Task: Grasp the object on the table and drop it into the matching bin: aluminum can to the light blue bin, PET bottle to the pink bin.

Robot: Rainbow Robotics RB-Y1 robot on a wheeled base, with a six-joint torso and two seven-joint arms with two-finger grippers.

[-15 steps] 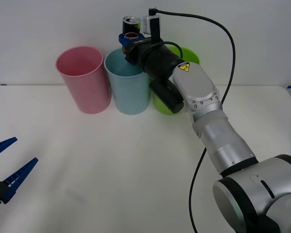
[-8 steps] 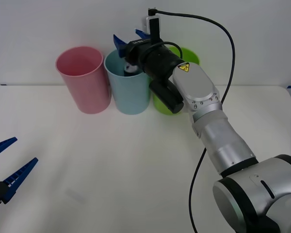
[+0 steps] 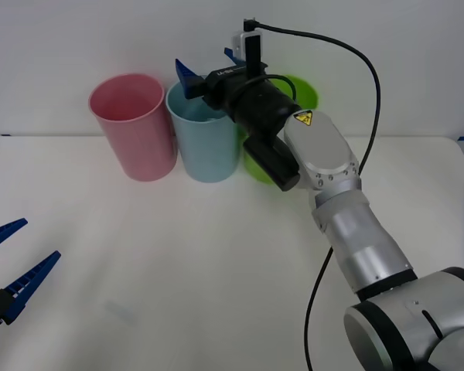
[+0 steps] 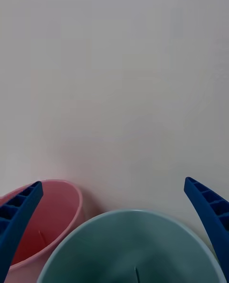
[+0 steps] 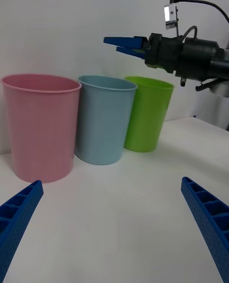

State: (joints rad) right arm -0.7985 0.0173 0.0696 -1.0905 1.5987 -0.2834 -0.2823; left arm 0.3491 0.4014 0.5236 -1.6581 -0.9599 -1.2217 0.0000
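Observation:
My right gripper [image 3: 205, 66] hangs open just above the rim of the light blue bin [image 3: 209, 147], with nothing between its blue fingers. Its wrist view looks down past the open gripper [image 4: 112, 183] into the light blue bin [image 4: 129, 245], with the pink bin [image 4: 52, 216] beside it. The aluminum can and any PET bottle are out of view. The pink bin [image 3: 135, 131] stands to the left of the light blue one on the white table [image 3: 178, 255]. My left gripper [image 3: 40, 239] rests open, low at the table's near left.
A bright green bin [image 3: 305, 89] stands to the right of the light blue one, partly behind my right arm. The left wrist view shows the pink bin [image 5: 40, 120], light blue bin [image 5: 102, 120] and green bin [image 5: 148, 113] in a row, under the right gripper [image 5: 112, 44].
My right gripper held the can above the light blue bin, then opened. The can dropped into that bin and has gone from sight. The left arm has not moved.

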